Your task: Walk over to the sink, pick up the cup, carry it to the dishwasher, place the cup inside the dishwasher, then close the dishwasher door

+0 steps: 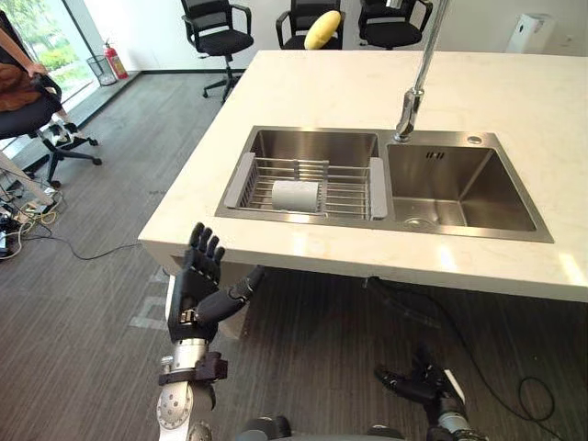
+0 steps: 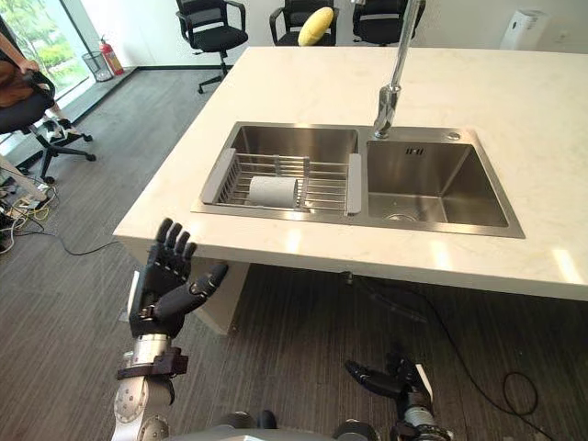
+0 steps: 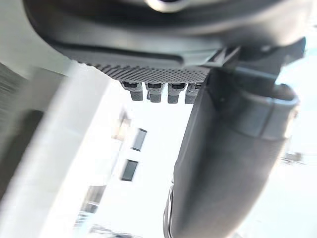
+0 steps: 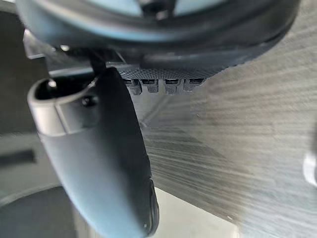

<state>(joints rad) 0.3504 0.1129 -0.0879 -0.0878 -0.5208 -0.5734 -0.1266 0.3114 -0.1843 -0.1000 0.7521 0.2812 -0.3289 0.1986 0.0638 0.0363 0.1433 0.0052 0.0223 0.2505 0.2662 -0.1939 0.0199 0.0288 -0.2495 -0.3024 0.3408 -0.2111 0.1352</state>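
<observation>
Cup [image 1: 295, 195], pale and cylindrical, lies on its side in the wire drain rack [image 1: 240, 179] that spans the left basin of the steel double sink [image 1: 459, 184]. Rack has grey end pieces resting on the basin's left and right rims; cup sits near its middle, long axis running left to right, apart from both hands. Faucet [image 1: 413, 96] rises from the far rim between the two basins, its spout passing out of the top of the head views. Sink is set into a cream stone counter [image 1: 514, 101], whose near edge overhangs grey carpeted floor [image 1: 101, 349]. Left hand [image 1: 197, 280] is raised in front of the counter's near-left corner, below the counter edge in the head views, fingers straight and spread wide, thumb out to the right, holding nothing; left wrist view shows the thumb [image 3: 223, 163] extended with nothing against it. Right hand [image 1: 413, 381] hangs low at near right, over the floor, fingers loosely extended and pointing forward, nothing in it; right wrist view shows its thumb [image 4: 109, 158] over carpet. Far side of the counter: black office chairs [image 1: 216, 37], one with a yellow object [image 1: 322, 29] on it. Far left: red fire extinguisher [image 1: 116, 62] by the window, and a seated person [image 1: 14, 78] partly in view.
</observation>
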